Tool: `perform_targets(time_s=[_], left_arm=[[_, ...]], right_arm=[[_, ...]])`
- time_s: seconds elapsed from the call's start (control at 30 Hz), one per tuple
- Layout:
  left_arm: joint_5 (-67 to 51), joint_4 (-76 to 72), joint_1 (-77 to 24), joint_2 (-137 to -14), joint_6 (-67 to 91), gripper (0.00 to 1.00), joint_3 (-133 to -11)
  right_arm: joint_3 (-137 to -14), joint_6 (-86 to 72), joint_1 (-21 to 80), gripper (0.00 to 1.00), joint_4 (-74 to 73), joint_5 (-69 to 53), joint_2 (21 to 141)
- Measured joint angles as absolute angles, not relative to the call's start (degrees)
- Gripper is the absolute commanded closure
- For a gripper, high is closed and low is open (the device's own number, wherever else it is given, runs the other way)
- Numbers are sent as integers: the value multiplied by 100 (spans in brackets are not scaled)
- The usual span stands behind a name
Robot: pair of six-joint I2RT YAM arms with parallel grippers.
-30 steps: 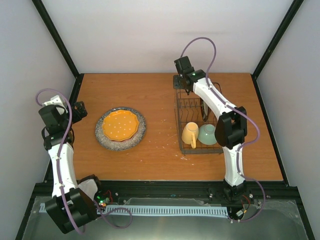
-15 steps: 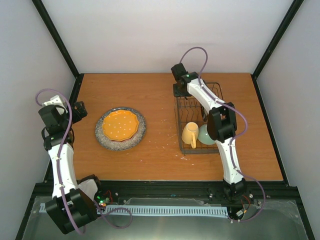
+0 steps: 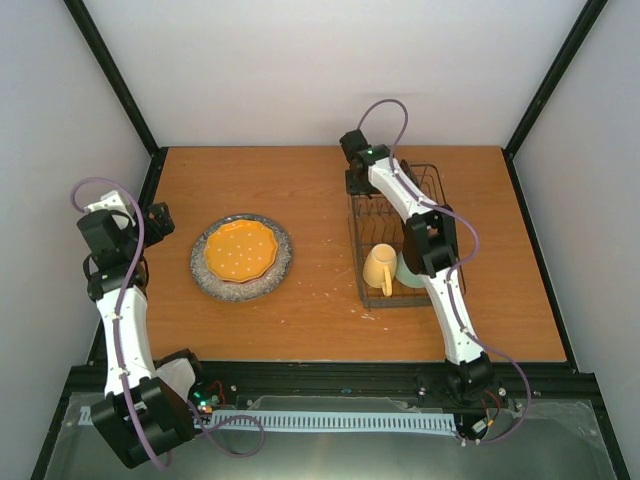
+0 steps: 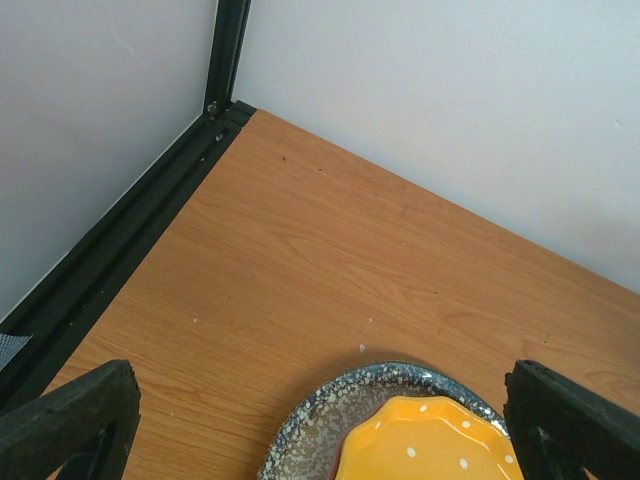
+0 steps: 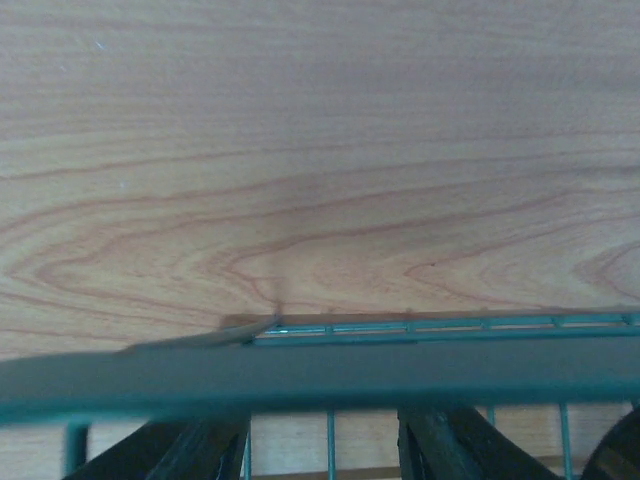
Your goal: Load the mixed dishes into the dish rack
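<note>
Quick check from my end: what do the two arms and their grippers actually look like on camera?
Both the left arm and right arm have white links, bulky black joints and a looping lavender cable. The left gripper and right gripper are black, with blunt black fingers.

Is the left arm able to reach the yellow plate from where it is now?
Probably yes. The open left tool hangs near the yellow plate, with only table between them.

Dark wire dish rack [image 3: 366,226], yellow mug [image 3: 380,268] inside.
</note>
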State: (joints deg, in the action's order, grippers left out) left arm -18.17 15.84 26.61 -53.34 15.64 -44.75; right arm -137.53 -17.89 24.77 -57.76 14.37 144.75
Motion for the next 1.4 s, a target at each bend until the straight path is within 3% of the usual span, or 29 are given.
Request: perform_targets(time_s=[1.1,1.4], left_arm=[[-1820,1505,2661,-5334,1564,0,-4473],[-2060,1885,2661,-5686,1638,0,-4617]], right_arm=[[-14492,-2252,2436,53,-5507,915,14560],[-14090,-2045,2519,44,-5033,681,13410]])
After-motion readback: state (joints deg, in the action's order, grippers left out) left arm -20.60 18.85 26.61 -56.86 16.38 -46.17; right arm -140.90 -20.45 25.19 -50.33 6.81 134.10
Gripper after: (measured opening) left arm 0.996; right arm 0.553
